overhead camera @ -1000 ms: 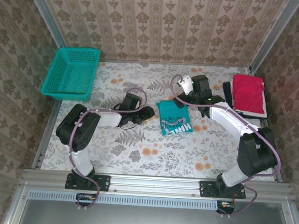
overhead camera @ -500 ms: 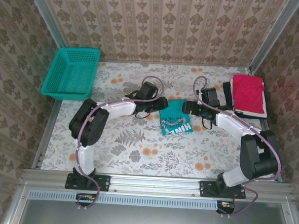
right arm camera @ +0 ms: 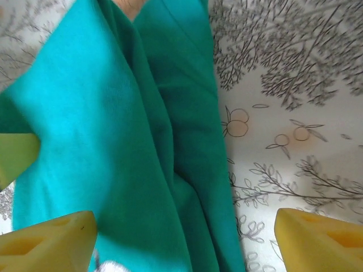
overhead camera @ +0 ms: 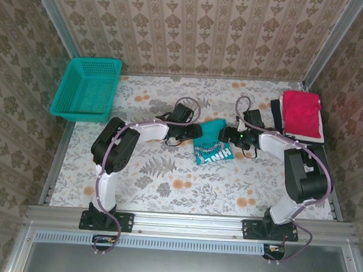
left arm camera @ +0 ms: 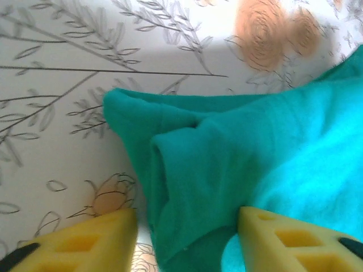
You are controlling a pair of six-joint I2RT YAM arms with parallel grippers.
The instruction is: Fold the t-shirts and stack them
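The teal-green tee (overhead camera: 213, 145) lies mid-table. The left gripper (overhead camera: 196, 130) is at its 9 o'clock edge and the right gripper (overhead camera: 225, 135) at its 2 o'clock corner. Both have their jaws apart, straddling cloth without clamping it.

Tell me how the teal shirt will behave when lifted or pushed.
Likely floppy: the teal shirt lies in soft creased folds, so it should sag. Probably light, being thin cloth. Pushed, it would likely bunch, not slide.
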